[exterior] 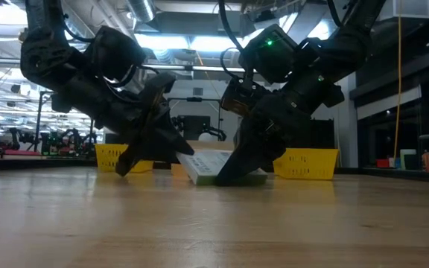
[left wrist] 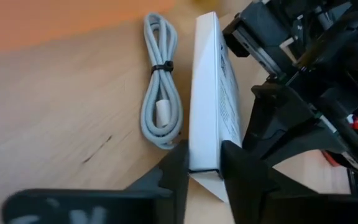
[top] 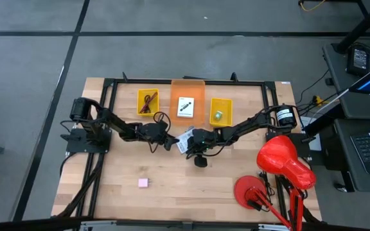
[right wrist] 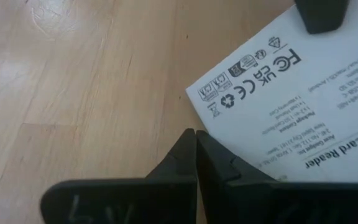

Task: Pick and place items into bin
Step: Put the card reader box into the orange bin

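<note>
A white box (top: 186,140) with black print lies tilted at the table's middle, between my two grippers. My left gripper (left wrist: 205,177) comes from the table's left and is shut on the box's end. My right gripper (right wrist: 196,138) is shut, with its tips at the box's (right wrist: 291,106) edge. A grey coiled cord (left wrist: 160,93) lies on the wood beside the box. A pink square (top: 143,183) lies near the front edge. At the back stand a yellow bin (top: 140,110) with a maroon cord, an orange bin (top: 198,86) with another white box, and a yellow bin (top: 227,102) with a green cube. My left gripper pinches the box's near end (left wrist: 204,163) between its two fingers, one finger on each broad face. The fingers come slanting down from the table's left. The box (exterior: 214,165) sits tilted, its lower edge on the wood. My right gripper has its shut fingertips (right wrist: 191,146) at the box's printed-face edge near a corner (right wrist: 194,96), slanting down from the table's right. I cannot tell whether the tips touch it or lie just under it.
A red lamp (top: 281,160) with its round base (top: 252,191) stands at the table's right front corner. Bare wood spreads across the front of the table.
</note>
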